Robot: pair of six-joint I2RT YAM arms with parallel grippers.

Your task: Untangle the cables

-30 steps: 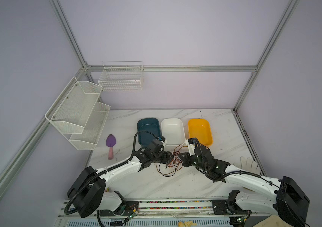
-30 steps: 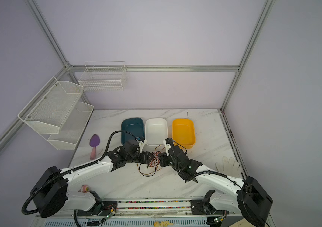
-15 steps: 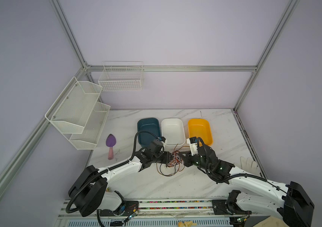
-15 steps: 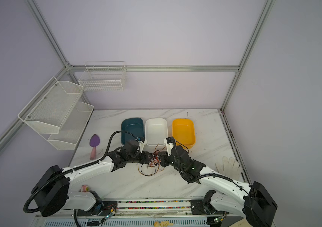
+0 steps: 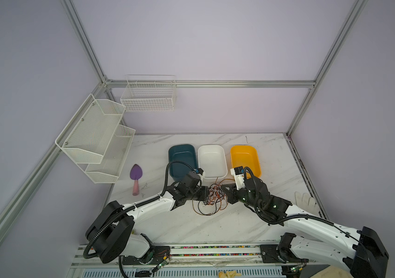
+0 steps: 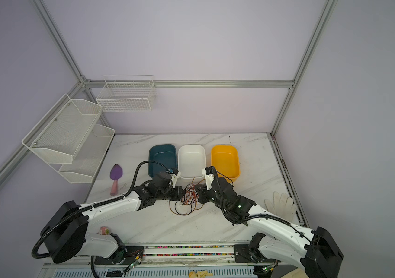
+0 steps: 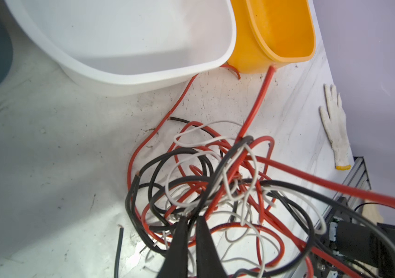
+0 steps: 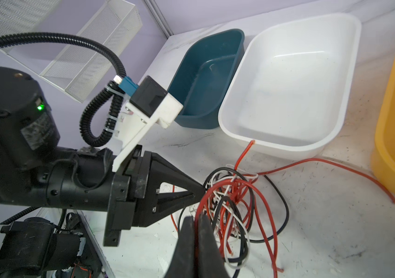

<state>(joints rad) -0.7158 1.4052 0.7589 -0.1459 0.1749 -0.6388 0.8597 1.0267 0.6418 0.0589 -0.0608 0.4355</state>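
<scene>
- Three plastic bins stand in a row toward the back edge of the desk [image 5: 215, 223]: a teal bin [image 5: 182, 156], a white bin [image 5: 212, 158] and a yellow bin [image 5: 244, 158], side by side and nearly touching. Each shows only its own bare floor.
- Two white racks hang on the walls above the desk: a two-tier mesh shelf [image 5: 95, 137] over the left edge and a wire basket [image 5: 148, 101] over the back left corner. Nothing shows through their mesh.
- The cables [image 5: 212, 197] lie as one knotted heap at the middle of the desk, just in front of the white bin. They are thin red, black and white strands, looped over and through each other.
- One red strand ends against the white bin's near wall, and another runs to the foot of the yellow bin.
- The left end effector [image 7: 190, 216] has its fingers pressed together, pinching strands at the heap's left side.
- The right end effector [image 8: 195, 216] is likewise pressed together at the heap's right side, with a red strand caught at its tips.
- A purple trowel [image 5: 135, 178] with a pink handle lies near the left edge, and a white glove [image 5: 306, 201] lies at the right edge.
- A sticker on the left arm's black housing carries print too small to read.
</scene>
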